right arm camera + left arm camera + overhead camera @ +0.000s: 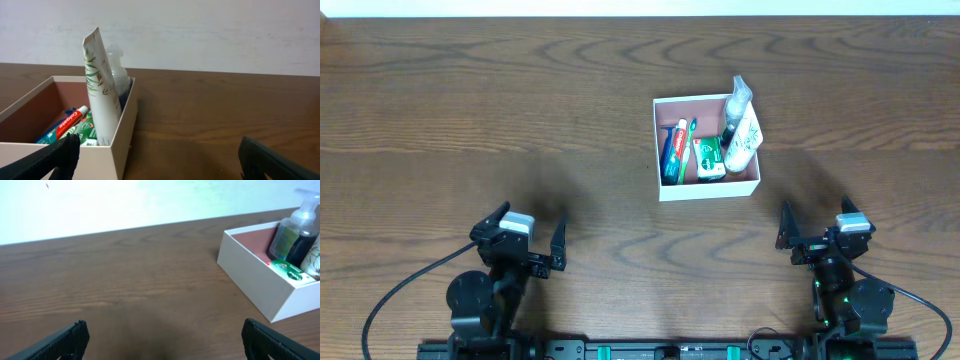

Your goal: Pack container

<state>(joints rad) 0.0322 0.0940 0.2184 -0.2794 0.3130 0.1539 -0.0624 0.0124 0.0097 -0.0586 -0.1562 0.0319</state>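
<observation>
Container point(709, 190) on surface point(470, 110), lying forward-right of left pincer point(532, 228) and forward-left of right pincer point(815, 218). Both pincers stand wide and empty. 2 tall items, tube point(745, 135) and pump bottle point(739, 92), stand along the wall nearest the right pincer. Packing looks nearly complete; any settling is best done from above, nudging them gently inward without shifting the box.

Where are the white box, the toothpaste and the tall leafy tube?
white box point(710, 188), overhead view, its near wall.
toothpaste point(70, 121), right wrist view, its red body.
leafy tube point(100, 95), right wrist view, mid-body.
</observation>
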